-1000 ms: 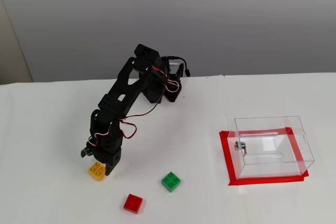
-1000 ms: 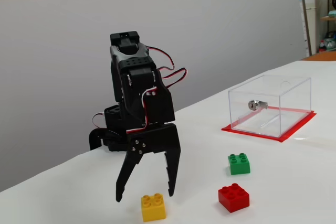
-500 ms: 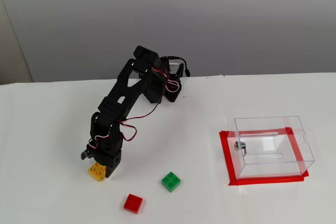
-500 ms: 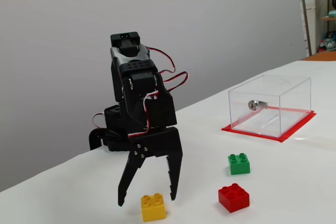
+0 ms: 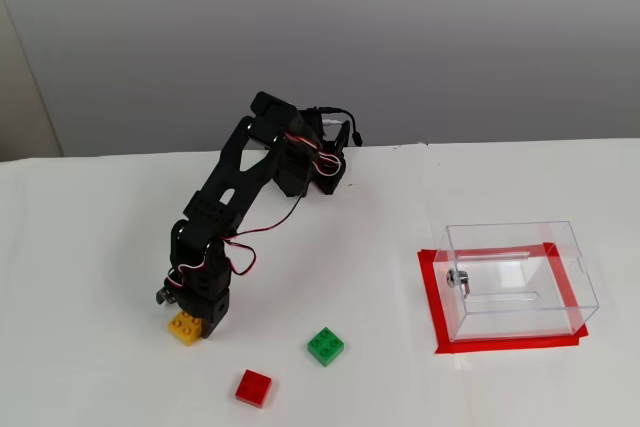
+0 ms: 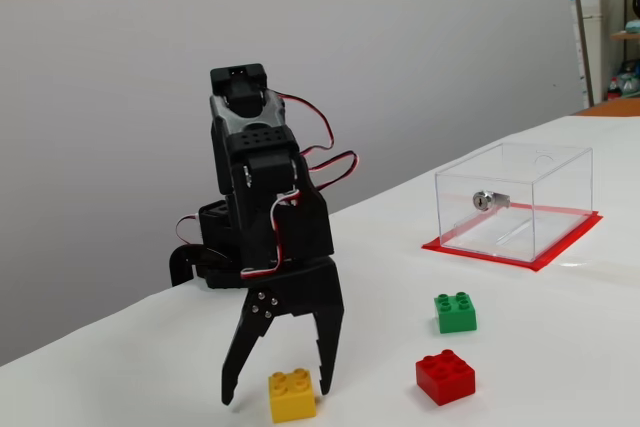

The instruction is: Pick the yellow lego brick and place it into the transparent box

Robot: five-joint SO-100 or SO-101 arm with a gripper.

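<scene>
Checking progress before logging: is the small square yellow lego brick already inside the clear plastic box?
No, the small square yellow lego brick sits on the white table beside the open end effector, far from the clear plastic box.

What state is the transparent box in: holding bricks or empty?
Empty: through the transparent box only the red tape shows, and the yellow lego brick lies on the table.

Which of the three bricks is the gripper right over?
The yellow lego brick: the open gripper stands at it with a finger on either side. The red brick and the green brick lie clear of it, toward the transparent box.
</scene>
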